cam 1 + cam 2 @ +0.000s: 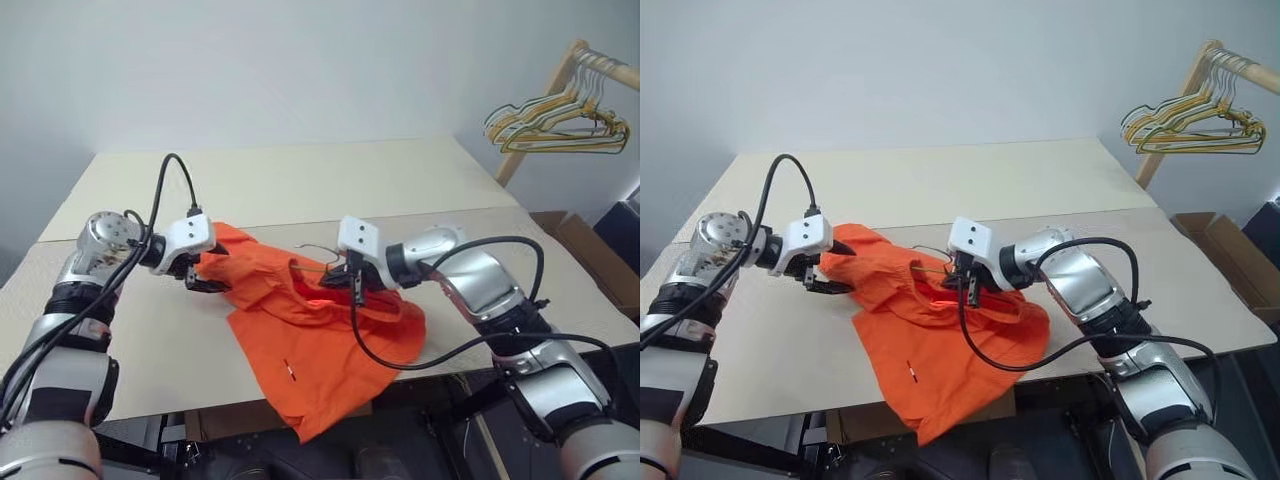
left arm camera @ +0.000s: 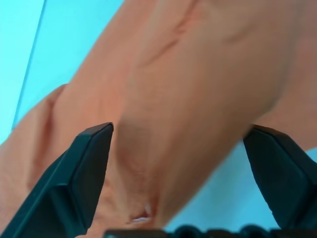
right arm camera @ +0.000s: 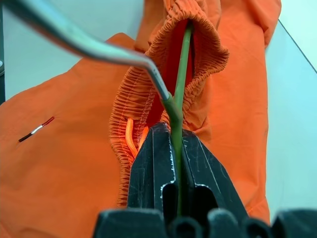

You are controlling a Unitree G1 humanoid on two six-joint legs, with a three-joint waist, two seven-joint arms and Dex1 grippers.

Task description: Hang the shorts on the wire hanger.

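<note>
The bright orange shorts (image 1: 310, 340) lie crumpled on the table (image 1: 300, 180), with one leg hanging over its front edge. My right gripper (image 1: 355, 290) is shut on the thin green wire hanger (image 3: 89, 44). In the right wrist view the wire is pinched between the fingers (image 3: 148, 163), and one arm of it runs into the gathered waistband (image 3: 198, 54). My left gripper (image 1: 205, 280) is at the shorts' left corner. Its fingers (image 2: 84, 168) stand wide apart, with a fold of orange fabric (image 2: 188, 99) lying loose between them.
A bunch of gold and yellowish wire hangers (image 1: 560, 125) hangs on a wooden rack (image 1: 575, 60) at the back right. A cardboard box (image 1: 590, 250) sits on the floor to the right of the table. A seam runs across the tabletop behind the shorts.
</note>
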